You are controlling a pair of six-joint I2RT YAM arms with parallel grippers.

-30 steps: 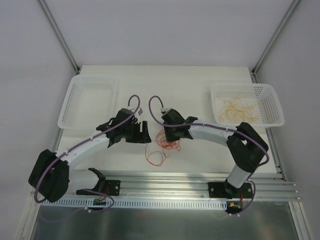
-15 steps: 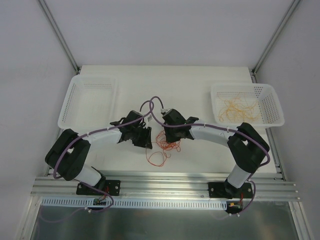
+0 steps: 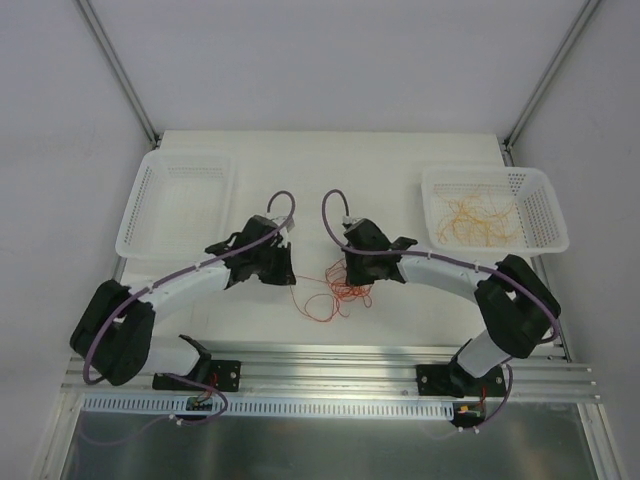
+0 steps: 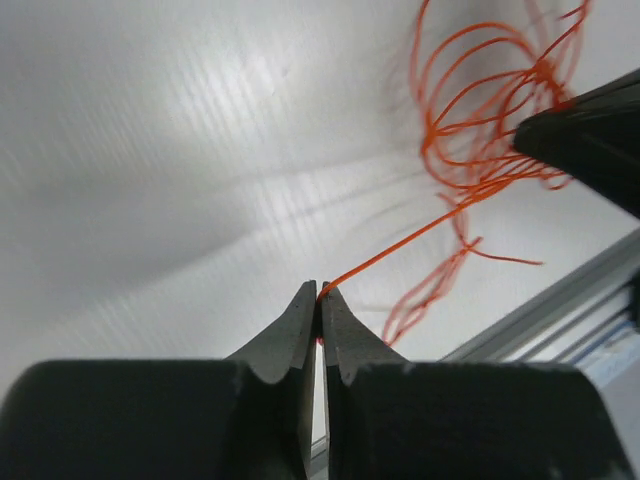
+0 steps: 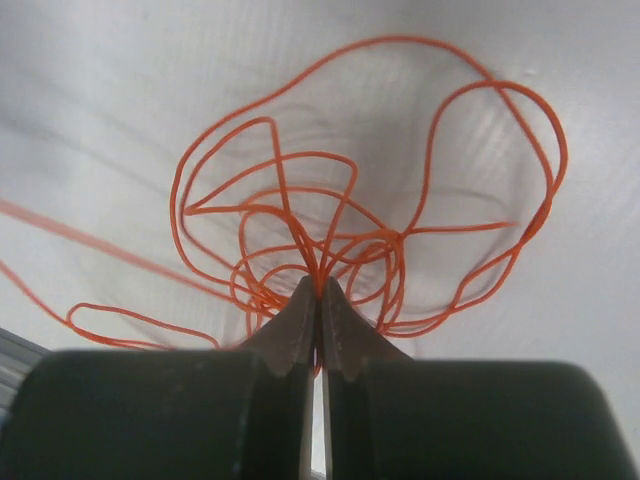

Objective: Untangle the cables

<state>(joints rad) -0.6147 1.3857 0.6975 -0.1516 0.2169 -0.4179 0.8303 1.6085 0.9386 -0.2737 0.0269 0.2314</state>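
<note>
A small tangle of thin red-orange cables (image 3: 335,292) lies on the white table between the two arms. My left gripper (image 4: 320,292) is shut on one red-orange strand (image 4: 400,250), which runs taut up and right to the tangle (image 4: 480,120). My right gripper (image 5: 319,291) is shut on the knot of the tangle, whose curly loops (image 5: 350,200) fan out above its tips. From above, the left gripper (image 3: 287,272) sits left of the tangle and the right gripper (image 3: 350,277) at its right side.
A white basket (image 3: 545,225) at the back right holds several paler yellow-orange cables (image 3: 480,218). Another white basket (image 3: 150,200) stands at the back left. An aluminium rail (image 3: 330,370) runs along the table's near edge.
My left gripper has closed on a strand, which is now taut. The right gripper has shifted slightly right with the tangle. The loops have spread wider.
</note>
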